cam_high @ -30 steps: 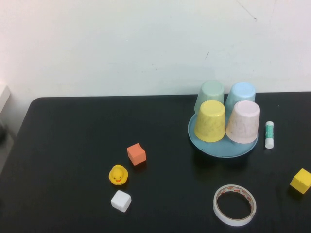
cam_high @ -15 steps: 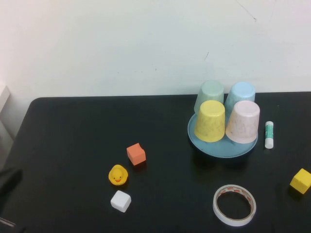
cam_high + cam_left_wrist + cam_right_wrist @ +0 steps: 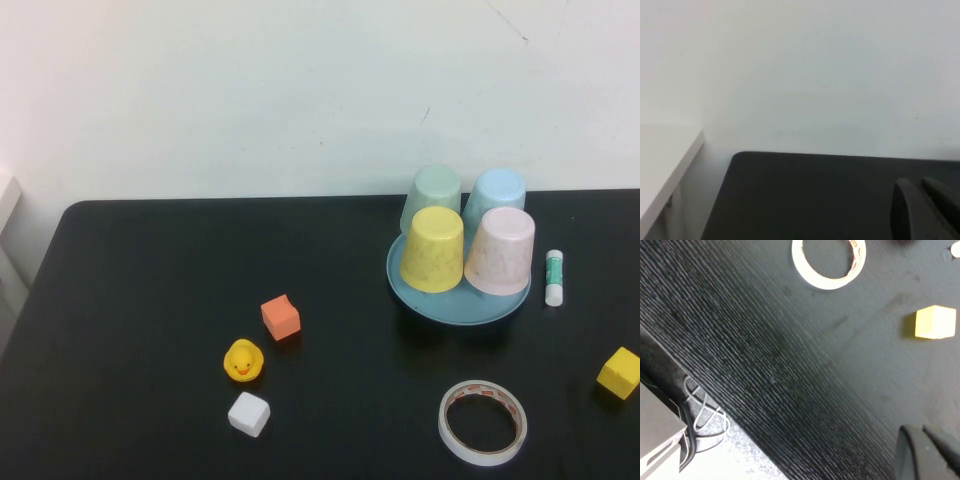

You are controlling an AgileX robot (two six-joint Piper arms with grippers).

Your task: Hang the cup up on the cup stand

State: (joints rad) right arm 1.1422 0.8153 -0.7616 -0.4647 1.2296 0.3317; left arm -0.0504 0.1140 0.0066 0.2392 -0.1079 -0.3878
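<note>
The pale pink cup (image 3: 500, 250) stands upside down on the front right of the teal cup stand (image 3: 455, 303), at the table's back right in the high view. The cups hide the stand's pegs. Neither arm shows in the high view. My left gripper (image 3: 917, 186) appears only in the left wrist view, shut and holding nothing, pointing toward the table's far left corner near the wall. My right gripper (image 3: 921, 431) appears only in the right wrist view, shut and holding nothing, over the table's front edge.
A yellow cup (image 3: 434, 249), a green cup (image 3: 434, 192) and a light blue cup (image 3: 496, 192) share the stand. On the table lie a glue stick (image 3: 554, 277), yellow cube (image 3: 620, 373), tape roll (image 3: 483, 423), orange cube (image 3: 281, 317), duck (image 3: 243, 360) and white cube (image 3: 249, 414).
A dark part of the left arm showed at the high view's left edge earlier and has left that view. Cups and other objects have not moved.
</note>
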